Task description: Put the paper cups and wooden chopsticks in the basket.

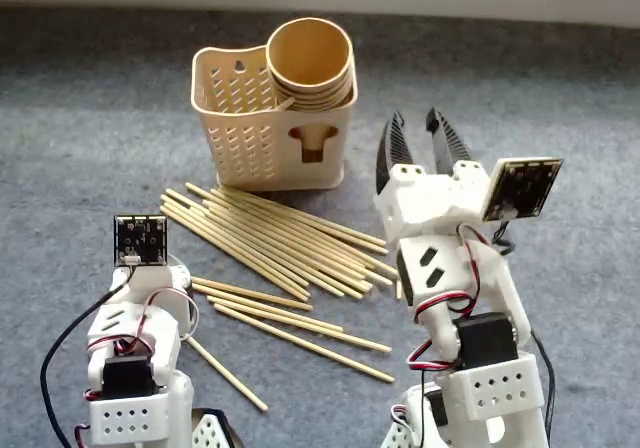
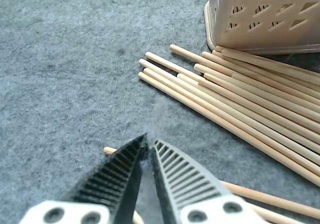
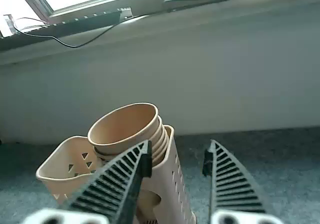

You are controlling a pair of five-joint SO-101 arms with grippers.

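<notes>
left gripper (image 2: 148,143), jaws together and empty, stays still; right gripper, jaws apart, moving beside the basket, should pinch one wooden chopstick (image 2: 225,104)

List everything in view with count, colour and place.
basket: one, cream, far middle of the mat.
paper cups: one nested stack, tan, in the basket's right part.
chopsticks: many, pale wood, on the mat before the basket, a few nearer the arms.
mat: one, grey, under everything.
left gripper: one, black, shut, low over the mat by the chopsticks.
right gripper: one, black, open, empty, right of the basket.
</notes>
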